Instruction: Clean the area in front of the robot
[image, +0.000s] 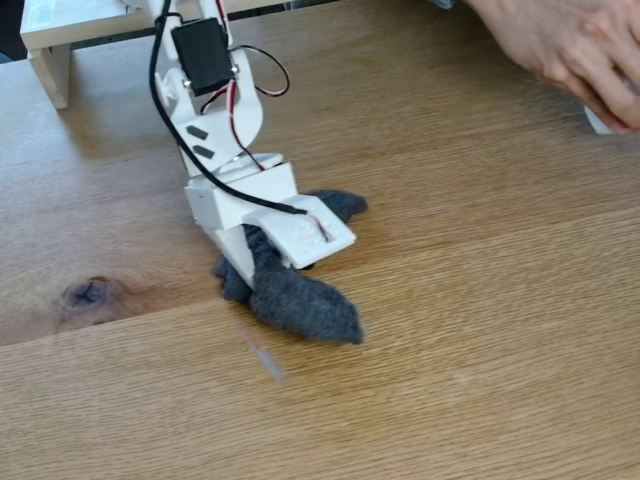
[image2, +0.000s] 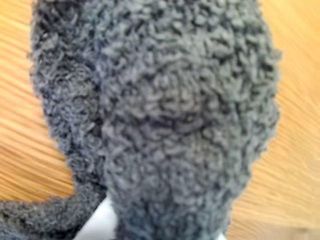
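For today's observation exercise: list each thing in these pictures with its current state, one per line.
Cloth: dark grey, crumpled, gripped, pressed on the table.
Gripper: shut on the cloth, lowered.
Table: pale smear beside the cloth.
Hand: over the table's far corner, blurred.

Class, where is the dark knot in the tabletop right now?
In the fixed view, the dark knot sits at the left of the tabletop, just left of the grey cloth.
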